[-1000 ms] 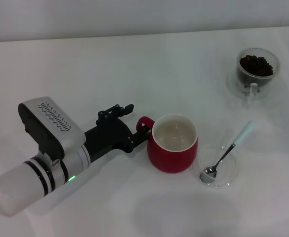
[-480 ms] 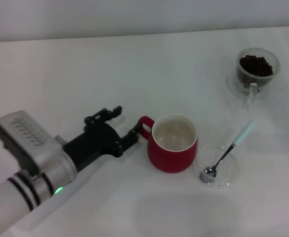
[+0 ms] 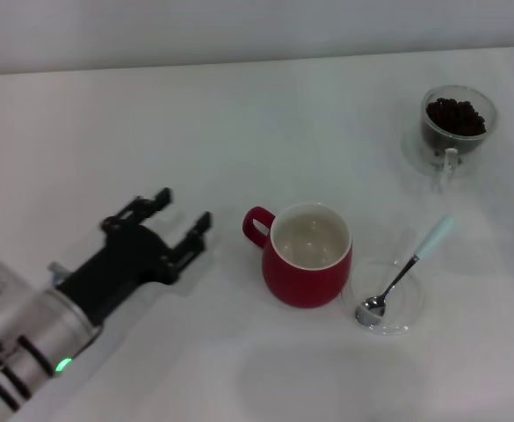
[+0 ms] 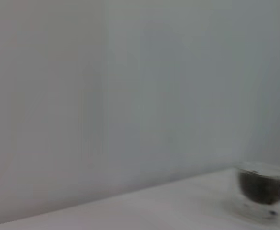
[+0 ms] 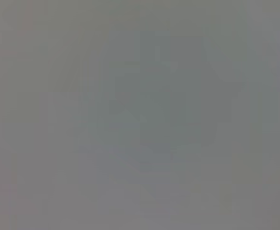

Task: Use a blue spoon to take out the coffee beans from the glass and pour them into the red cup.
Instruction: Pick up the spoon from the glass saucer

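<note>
The red cup (image 3: 307,260) stands mid-table, white inside and empty, its loop handle pointing left. The blue spoon (image 3: 406,272) lies with its metal bowl in a flat clear saucer (image 3: 385,297) right of the cup, its pale handle pointing up and right. The glass (image 3: 457,125) with coffee beans (image 3: 455,115) stands at the far right; it also shows in the left wrist view (image 4: 263,189). My left gripper (image 3: 184,216) is open and empty, left of the cup's handle and apart from it. My right gripper is out of view.
The white table (image 3: 239,123) runs to a pale wall at the back. The right wrist view shows only plain grey.
My left gripper has let go of the cup's handle and drawn back to the lower left, away from the cup. The cup, spoon and glass have not moved.
</note>
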You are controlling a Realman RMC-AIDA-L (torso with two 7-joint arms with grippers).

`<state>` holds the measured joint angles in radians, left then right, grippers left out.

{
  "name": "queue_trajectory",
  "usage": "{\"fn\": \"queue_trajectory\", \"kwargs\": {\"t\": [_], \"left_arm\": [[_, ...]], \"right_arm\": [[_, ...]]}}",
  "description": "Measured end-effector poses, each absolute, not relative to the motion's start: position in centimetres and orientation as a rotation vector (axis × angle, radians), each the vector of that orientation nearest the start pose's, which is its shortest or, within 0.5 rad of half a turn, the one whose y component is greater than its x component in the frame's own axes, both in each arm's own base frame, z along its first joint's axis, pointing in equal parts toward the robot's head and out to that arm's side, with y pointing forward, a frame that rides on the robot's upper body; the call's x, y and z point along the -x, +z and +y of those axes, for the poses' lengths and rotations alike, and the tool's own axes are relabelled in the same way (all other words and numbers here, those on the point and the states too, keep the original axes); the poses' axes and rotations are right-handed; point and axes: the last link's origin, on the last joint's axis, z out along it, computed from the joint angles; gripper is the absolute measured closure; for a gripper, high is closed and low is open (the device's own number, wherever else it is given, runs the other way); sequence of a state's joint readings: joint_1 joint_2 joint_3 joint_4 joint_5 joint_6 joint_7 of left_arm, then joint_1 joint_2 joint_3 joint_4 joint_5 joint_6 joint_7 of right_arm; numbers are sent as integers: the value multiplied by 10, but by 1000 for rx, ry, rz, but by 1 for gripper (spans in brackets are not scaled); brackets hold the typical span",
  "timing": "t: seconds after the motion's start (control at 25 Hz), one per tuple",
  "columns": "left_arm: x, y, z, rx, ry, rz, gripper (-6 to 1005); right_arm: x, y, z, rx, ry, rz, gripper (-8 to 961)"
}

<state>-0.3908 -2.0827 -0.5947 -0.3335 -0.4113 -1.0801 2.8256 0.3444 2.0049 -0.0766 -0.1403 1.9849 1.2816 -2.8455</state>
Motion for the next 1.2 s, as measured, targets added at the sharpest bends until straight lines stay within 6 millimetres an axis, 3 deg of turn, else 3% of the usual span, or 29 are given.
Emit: {"fn": "queue_trajectory", "kwargs": {"t": [0.2,0.24,0.48,0.8,1.04,1.2], "left_arm": [[286,-97,277,2113,-811,-560,348],[296,-85,280,2010,-819,-606,348],[315,-60,284,1847,-825,-637,348],[321,-47,292,1790,-821,-630,348],[316,-47,299,1803,-826,-609,351],[314,-46,301,1805,-832,-600,353]], "right_arm": [[-418,98,282,1296,577,554,142],[-419,97,280,1310,594,580,142],[-435,86,270,1367,660,812,143],[-458,95,239,1301,734,1044,144],[-462,101,243,1444,750,1289,145],[-453,97,247,1521,800,1375,145]]}}
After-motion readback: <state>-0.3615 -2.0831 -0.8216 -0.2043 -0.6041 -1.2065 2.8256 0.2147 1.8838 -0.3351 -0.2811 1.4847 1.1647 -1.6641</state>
